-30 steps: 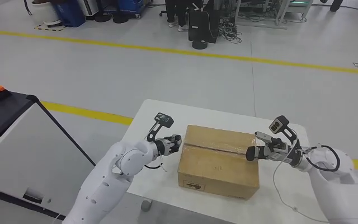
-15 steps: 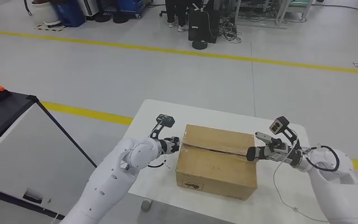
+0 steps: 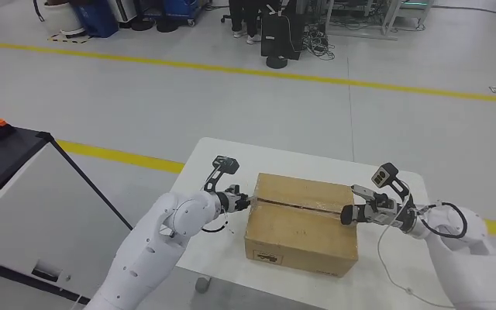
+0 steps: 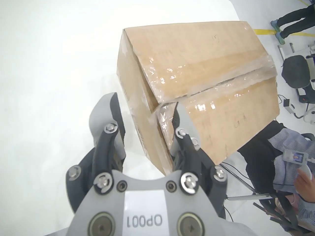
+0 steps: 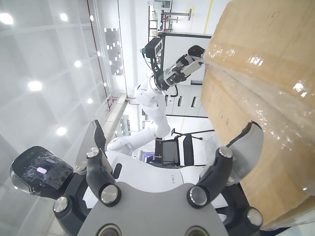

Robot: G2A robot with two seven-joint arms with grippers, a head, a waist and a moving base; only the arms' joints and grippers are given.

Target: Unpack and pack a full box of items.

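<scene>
Standing open and empty, the left end effector [image 4: 145,104] straddles one end of the cardboard box [image 4: 209,62], one finger at the taped seam. Right end effector [image 5: 174,128] likewise wide open, gripping nothing, one finger at the opposite end. Box flaps closed under clear tape [image 4: 221,79]; contents hidden. It sits mid-tabletop [image 3: 225,167]. Count: one box, two end effectors.

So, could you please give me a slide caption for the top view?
Left gripper and right gripper, both open, flank the taped seam ends of a closed cardboard box.
</scene>
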